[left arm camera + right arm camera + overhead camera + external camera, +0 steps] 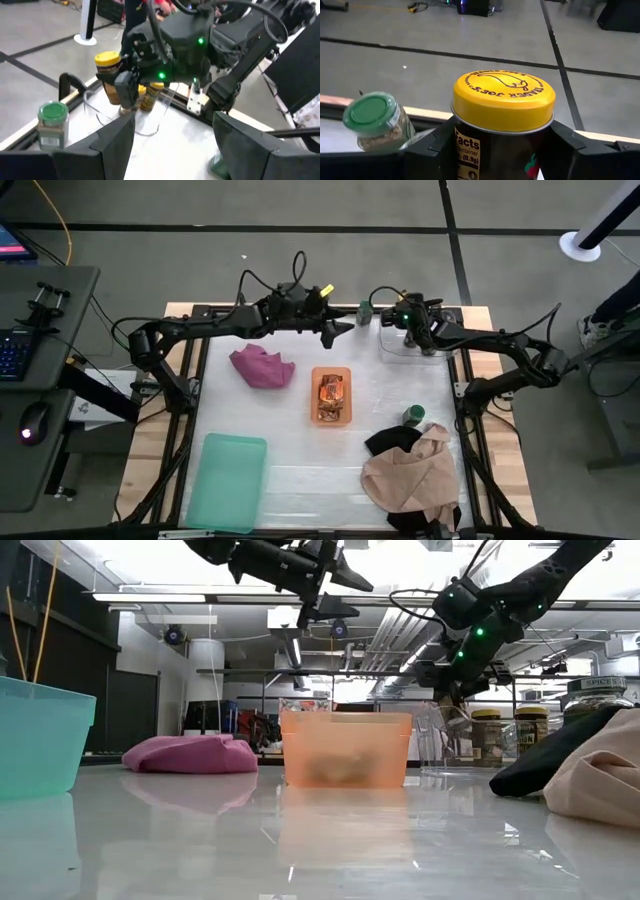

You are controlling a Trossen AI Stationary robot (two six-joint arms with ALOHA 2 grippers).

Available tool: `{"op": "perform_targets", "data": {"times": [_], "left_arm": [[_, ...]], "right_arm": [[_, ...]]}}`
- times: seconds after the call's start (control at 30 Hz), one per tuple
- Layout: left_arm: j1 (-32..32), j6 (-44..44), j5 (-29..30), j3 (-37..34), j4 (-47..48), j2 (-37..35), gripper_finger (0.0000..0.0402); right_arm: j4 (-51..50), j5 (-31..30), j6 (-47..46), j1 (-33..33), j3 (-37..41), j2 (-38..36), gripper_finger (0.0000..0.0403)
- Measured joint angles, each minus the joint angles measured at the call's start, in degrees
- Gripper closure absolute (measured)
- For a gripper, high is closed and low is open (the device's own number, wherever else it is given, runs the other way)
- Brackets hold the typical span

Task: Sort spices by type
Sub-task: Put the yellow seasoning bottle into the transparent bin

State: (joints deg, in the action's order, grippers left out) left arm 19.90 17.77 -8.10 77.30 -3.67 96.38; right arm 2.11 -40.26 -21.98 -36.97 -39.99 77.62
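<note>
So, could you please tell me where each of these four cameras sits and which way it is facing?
High view: overhead, looking straight down on the table, both arms and the orange bin.
Low view: at tabletop height, looking level across at the orange bin; both arms enter from above.
Left wrist view: on the left arm, facing the right gripper; own open fingers at the bottom.
Right wrist view: on the right arm, its own gripper shut on a yellow-lidded jar.
Shared: both wrist views show the green-lidded jar.

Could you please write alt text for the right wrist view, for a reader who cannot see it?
A yellow-lidded spice jar is in the lower middle of the frame, held between the right gripper's dark fingers. A green-lidded spice jar stands beside it, with grey floor beyond the table edge.
</note>
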Motion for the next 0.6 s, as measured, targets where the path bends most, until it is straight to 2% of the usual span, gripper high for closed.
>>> {"op": "perform_targets", "data": {"times": [0.6], "left_arm": [[-1.0, 0.0, -0.1, 0.0, 0.9, 0.0, 0.0147]], "right_arm": [[-7.3, 0.1, 0.2, 1.3, 0.0, -0.2, 0.0208]]}}
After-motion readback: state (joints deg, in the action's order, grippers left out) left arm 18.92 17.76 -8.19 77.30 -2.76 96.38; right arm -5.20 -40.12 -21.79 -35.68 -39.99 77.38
